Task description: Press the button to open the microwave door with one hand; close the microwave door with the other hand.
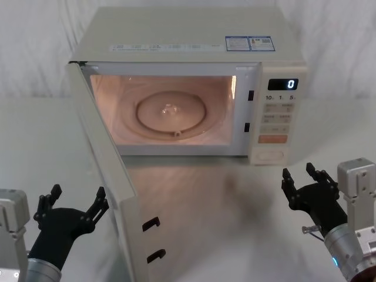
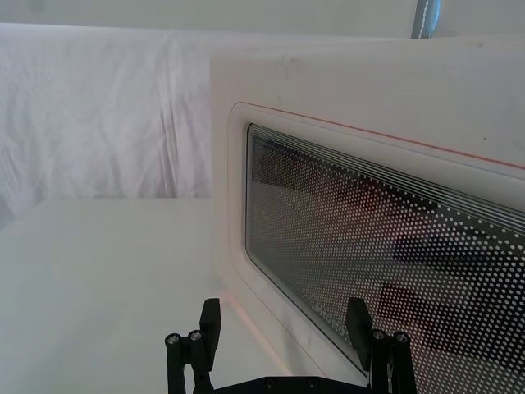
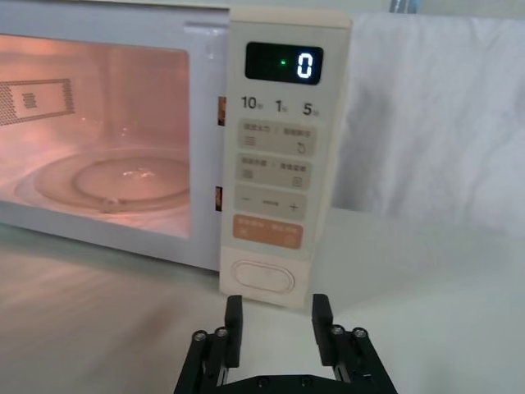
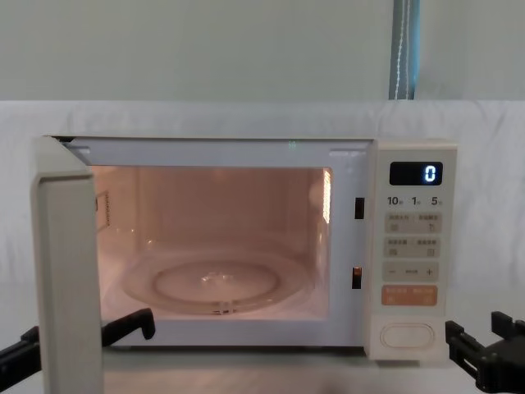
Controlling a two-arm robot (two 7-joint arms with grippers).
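The microwave [image 1: 194, 82] sits at 12 o'clock on the bench [image 1: 235, 217], its door [image 1: 108, 170] swung wide toward 7 o'clock, window hidden edge-on. The button [image 1: 271, 156] lies low on its panel. Left tool [image 1: 71, 202] released beside the door; right tool [image 1: 301, 179] released below the button.

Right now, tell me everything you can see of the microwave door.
The microwave door is a cream panel, plastic by its look, hinged on the oven's left side and swung wide open toward the robot. Its outer face has a rounded dark window with a dotted mesh. Two black latch hooks jut from its free edge. Neither gripper touches it.
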